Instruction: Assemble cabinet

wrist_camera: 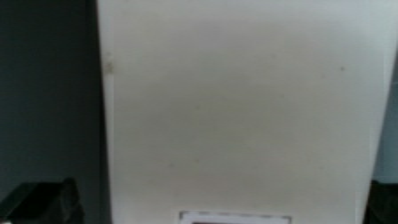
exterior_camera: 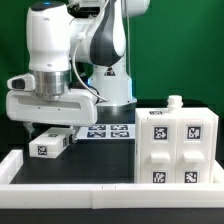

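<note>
1. White plastic boxy cabinet (exterior_camera: 180, 148) stood upright at 4 o'clock in the exterior view, tagged front facing 6 o'clock, nearly cubic with no clear long axis. It looked mostly built.
2. A small white tagged block (exterior_camera: 48, 146) lay apart at 8 o'clock, seemingly unfitted.
3. The gripper (exterior_camera: 50, 129) hung just above that block. Its fingers stood wide open.

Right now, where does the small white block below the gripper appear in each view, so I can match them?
Exterior view: the small white block lies at the exterior view's left, under the gripper.
Wrist view: probably the same block, filling most of the picture.
Shared landmark: the black tabletop beside it.
</note>
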Tool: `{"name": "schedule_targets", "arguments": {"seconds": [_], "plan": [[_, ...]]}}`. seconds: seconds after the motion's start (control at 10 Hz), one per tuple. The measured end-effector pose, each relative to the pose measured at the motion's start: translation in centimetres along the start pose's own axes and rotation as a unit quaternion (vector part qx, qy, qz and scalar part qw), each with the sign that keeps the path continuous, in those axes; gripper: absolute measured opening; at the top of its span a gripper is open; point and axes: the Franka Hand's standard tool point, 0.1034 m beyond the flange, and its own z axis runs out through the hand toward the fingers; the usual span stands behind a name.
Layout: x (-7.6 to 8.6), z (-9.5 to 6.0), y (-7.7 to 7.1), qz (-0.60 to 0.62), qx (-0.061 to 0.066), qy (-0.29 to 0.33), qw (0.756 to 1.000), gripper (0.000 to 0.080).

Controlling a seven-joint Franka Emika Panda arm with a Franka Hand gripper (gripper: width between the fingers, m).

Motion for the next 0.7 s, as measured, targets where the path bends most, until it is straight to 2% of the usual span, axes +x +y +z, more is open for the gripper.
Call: {"name": "schedule_targets", "arguments": {"seconds": [0.2, 0.6, 0.7], "plan": [[0.2, -0.08, -0.25, -0.004, 0.0, 0.001, 1.0, 0.0553], [0.24, -0.11, -0.25, -0.008, 0.0, 0.001, 1.0, 0.0557], [0.46, -0.71, -0.47, -0.013, 0.003, 0.002, 1.0, 0.0557]]}}
